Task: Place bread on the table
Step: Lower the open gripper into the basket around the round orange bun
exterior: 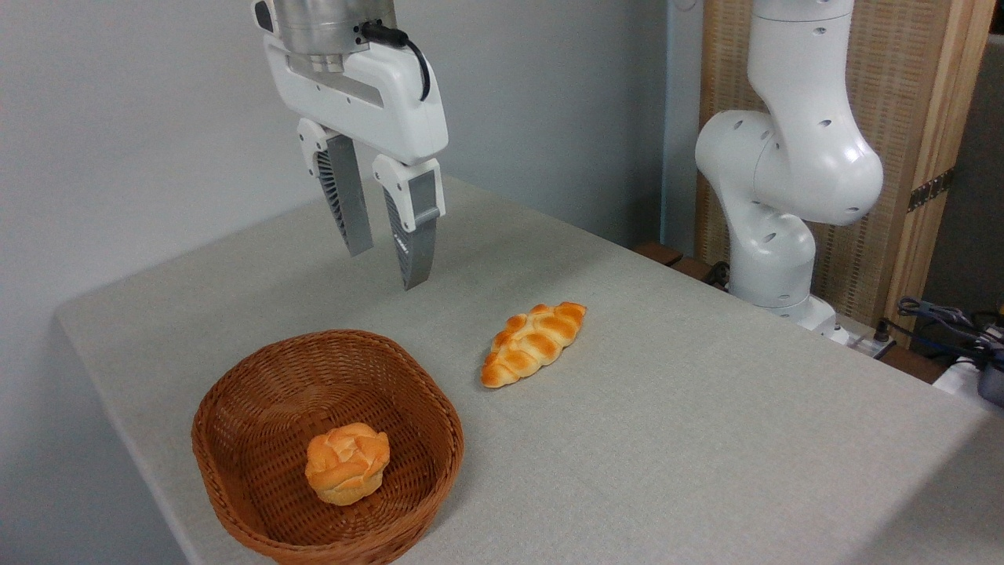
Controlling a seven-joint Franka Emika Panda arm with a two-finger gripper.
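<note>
- The gripper [387, 271] hangs in the upper left of the frame, above the table, fingers pointing down. Its jaws stand fully open, with a wide gap between the two grey ribbed fingers [346, 200], and nothing is held between them.
- The round bun [347, 462], golden-orange with a knotted top and a paler base, sits inside the brown wicker basket [235, 439] at the lower left of the frame. It lies on the basket floor, toward the front right of the bowl, not touching the gripper.
- The basket rests on the grey-beige table [706, 439], near its front left edge, lower in the frame than the gripper.
- A long braided loaf [534, 342] lies flat on the table near the middle of the frame, just to the right of the basket and apart from it, its pointed ends running from lower left to upper right.
- The white arm [784, 180] rises at the upper right of the frame, behind the table's far edge, in front of a wooden slatted screen [918, 94].
- Dark cables [941, 322] lie at the right edge, beyond the table.
</note>
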